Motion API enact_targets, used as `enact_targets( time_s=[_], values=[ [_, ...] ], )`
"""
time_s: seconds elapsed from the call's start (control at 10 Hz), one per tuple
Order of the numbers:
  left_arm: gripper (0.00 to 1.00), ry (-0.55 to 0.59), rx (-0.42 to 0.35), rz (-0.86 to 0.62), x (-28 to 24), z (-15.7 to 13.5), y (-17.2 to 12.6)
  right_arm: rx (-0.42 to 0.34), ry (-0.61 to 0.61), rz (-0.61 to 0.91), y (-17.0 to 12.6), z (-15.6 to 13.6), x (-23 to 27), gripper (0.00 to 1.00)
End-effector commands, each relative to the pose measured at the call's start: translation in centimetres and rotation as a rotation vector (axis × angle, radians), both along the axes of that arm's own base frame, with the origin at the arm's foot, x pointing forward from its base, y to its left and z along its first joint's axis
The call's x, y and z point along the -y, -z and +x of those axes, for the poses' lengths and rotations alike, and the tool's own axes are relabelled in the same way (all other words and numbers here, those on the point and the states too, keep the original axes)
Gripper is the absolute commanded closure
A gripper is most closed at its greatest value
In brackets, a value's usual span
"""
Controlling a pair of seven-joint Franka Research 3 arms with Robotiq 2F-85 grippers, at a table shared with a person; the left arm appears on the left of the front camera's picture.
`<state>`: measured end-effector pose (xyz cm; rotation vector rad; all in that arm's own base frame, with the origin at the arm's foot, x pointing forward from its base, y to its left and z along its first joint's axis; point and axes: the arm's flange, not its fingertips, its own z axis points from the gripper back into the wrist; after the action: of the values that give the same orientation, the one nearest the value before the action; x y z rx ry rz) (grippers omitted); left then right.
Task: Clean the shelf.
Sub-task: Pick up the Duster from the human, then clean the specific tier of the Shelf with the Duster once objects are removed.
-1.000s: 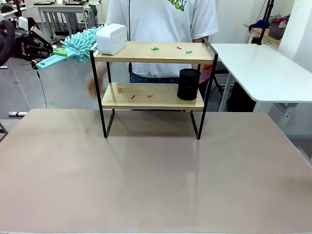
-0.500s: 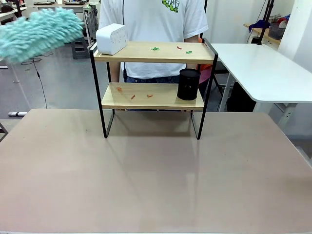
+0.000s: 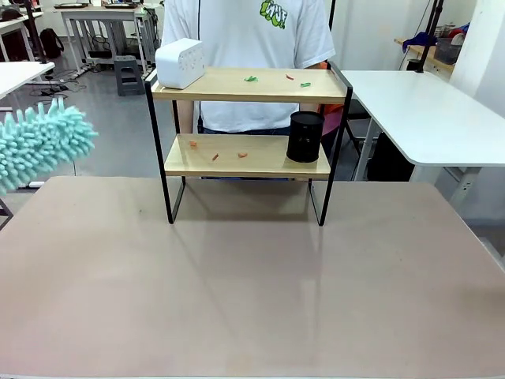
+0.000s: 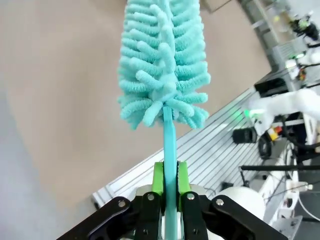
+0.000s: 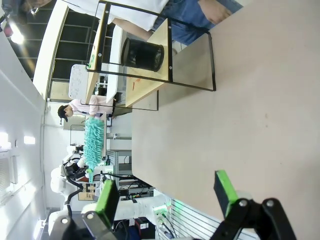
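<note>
Clamping the thin handle of a teal duster (image 4: 162,65), the left fingers (image 4: 163,175) are holding its fluffy head by the left edge of the surface (image 3: 252,284), well apart from the shelf (image 3: 229,84); the shelf is standing midway along the far edge, scraps (image 3: 251,78) lying on both boards; the right fingers (image 5: 224,190) are gaping, empty; dusting is seemingly just beginning; next, the head needs swinging to the top board, clearing the white box (image 3: 180,63).

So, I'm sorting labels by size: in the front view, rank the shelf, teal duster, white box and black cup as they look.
1. shelf
2. teal duster, though nearer the camera and cut off at the edge, so unsure
3. white box and black cup look alike; no ranking
</note>
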<state>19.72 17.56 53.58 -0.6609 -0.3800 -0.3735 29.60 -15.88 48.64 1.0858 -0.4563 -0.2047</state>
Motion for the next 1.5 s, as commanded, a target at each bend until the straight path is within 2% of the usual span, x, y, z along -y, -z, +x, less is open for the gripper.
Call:
enact_targets(
  time_s=[0.0, 1.2, 1.3, 1.4],
  values=[
    [1.0, -0.009, 0.026, -0.044, -0.19, 0.53, -1.12, 0.036, -0.006, 0.008, 0.0, 0.18, -0.07, 0.0],
    [1.0, -0.009, 0.026, -0.044, -0.19, 0.53, -1.12, 0.036, -0.006, 0.008, 0.0, 0.18, -0.07, 0.0],
    [0.88, 0.005, 0.013, -0.024, -0.15, 0.54, -0.66, 0.036, -0.006, 0.008, 0.0, 0.18, -0.07, 0.0],
    [0.88, -0.001, 0.025, 0.002, 0.7, 0.2, -0.97, 0.036, -0.006, 0.008, 0.0, 0.18, -0.07, 0.0]
  ],
)
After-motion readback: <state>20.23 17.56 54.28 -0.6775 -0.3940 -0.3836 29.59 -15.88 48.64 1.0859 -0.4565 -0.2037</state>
